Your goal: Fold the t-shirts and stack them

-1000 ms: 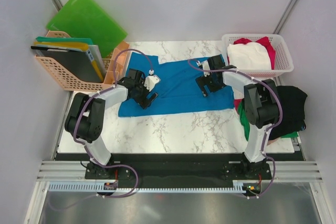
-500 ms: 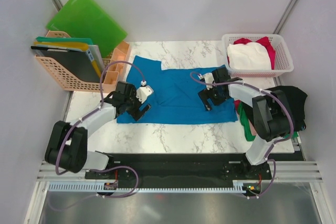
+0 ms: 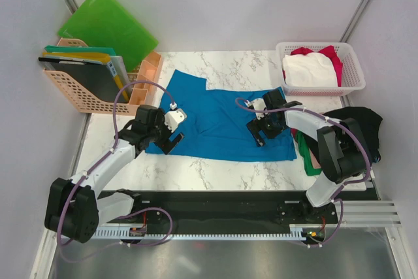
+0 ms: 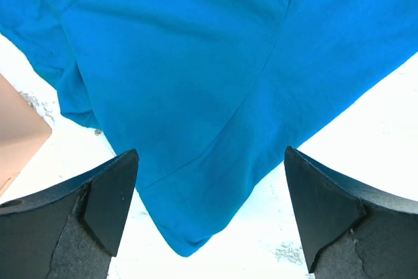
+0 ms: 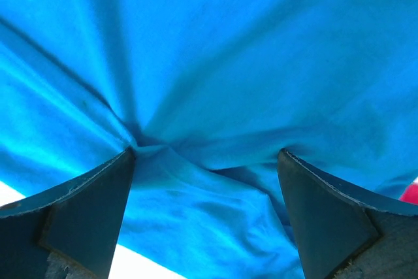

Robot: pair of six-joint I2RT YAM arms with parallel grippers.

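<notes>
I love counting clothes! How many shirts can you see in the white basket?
2: a white shirt on top, toward the left, and a red shirt peeking out behind it and along the right. More may be hidden underneath.

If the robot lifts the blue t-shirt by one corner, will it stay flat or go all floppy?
Probably floppy: the blue t-shirt lies in soft creases and bunches, so it would likely droop. It looks thin, so probably light. On the smooth marble table it may slide and wrinkle when pushed.
</notes>
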